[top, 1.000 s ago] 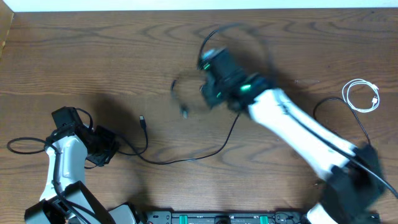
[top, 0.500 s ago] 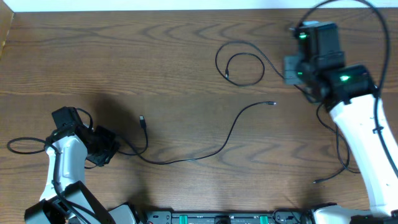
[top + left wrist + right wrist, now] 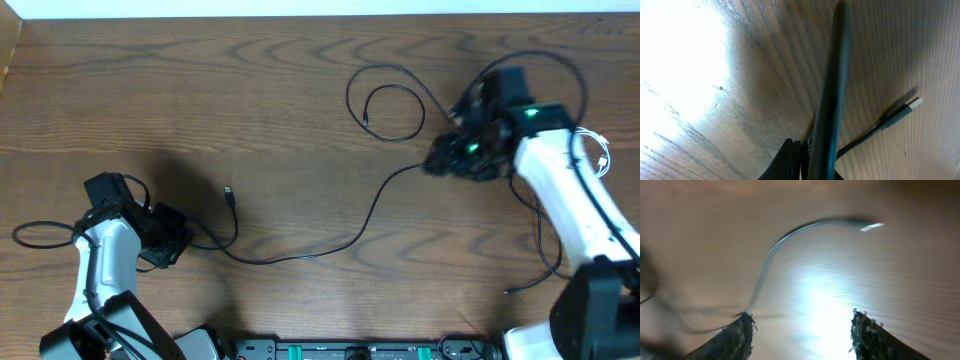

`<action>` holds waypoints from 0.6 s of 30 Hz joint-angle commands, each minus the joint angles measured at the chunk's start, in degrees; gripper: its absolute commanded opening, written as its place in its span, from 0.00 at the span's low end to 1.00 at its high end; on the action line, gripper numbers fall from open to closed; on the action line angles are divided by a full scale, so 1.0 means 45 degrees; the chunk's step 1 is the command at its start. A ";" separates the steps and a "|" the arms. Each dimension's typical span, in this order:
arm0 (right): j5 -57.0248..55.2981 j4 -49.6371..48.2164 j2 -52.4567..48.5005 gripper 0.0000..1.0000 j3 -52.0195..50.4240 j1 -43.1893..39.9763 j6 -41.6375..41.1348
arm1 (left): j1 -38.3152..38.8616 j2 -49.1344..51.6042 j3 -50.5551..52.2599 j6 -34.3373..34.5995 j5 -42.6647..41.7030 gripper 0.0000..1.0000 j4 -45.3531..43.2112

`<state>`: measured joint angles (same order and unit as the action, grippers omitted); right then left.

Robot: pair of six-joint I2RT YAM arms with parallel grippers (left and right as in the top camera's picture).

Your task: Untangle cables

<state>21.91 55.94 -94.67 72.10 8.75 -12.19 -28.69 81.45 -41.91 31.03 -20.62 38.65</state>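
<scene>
Mostly separated: long black cable (image 3: 300, 256), looped black cable (image 3: 348, 95) and white cable (image 3: 603, 158) lie apart. Loop's tail and another black cable (image 3: 515, 290) run under right arm and need clearing.
Right gripper (image 3: 800, 314): jaws wide, empty, plug (image 3: 872, 227) just ahead.
Left gripper (image 3: 178, 240): jaws closed; can't tell if pinching cable.
You have bare table (image 3: 200, 100) centre-left; far edge near loop.

Looped cable (image 3: 423, 112) behind long cable (image 3: 300, 257), both on table (image 3: 200, 80).

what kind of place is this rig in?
Probably a robotics lab bench: a wood-grain table, left arm and right arm at its near edge, loose black cables, an electronics rail with green lights.
</scene>
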 commanded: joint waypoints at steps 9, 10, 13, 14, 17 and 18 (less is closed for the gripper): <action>0.4940 -0.3750 -0.1307 0.62 -0.4158 0.3662 -0.6057 | 0.0962 0.0049 0.0112 -0.0223 0.0141 0.08 -0.0083; 0.4911 -0.4308 -0.1311 0.62 -0.4401 0.3973 -0.6581 | 0.1025 0.0049 0.0112 -0.0223 0.0141 0.08 -0.0083; 0.4658 -0.6834 -0.1311 0.60 -0.5139 0.4993 -0.8238 | 0.1248 0.0049 0.0112 -0.0219 0.0117 0.08 -0.0063; 0.4444 -0.7533 -0.1311 0.59 -0.5309 0.5251 -0.8820 | 0.1326 0.0049 0.0112 -0.0219 0.0112 0.08 -0.0019; 0.3390 -0.9700 -0.1316 0.54 -0.5697 0.6037 -1.0894 | 0.1695 0.0049 0.0112 -0.0219 -0.0364 0.08 0.0219; 0.3016 -1.0108 -0.1316 0.53 -0.5731 0.6227 -1.1434 | 0.1826 0.0049 0.0112 -0.0223 -0.0646 0.08 0.0306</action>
<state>39.79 14.57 -100.77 47.46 34.22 -49.98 -22.17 81.45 -41.80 31.03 -20.88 38.96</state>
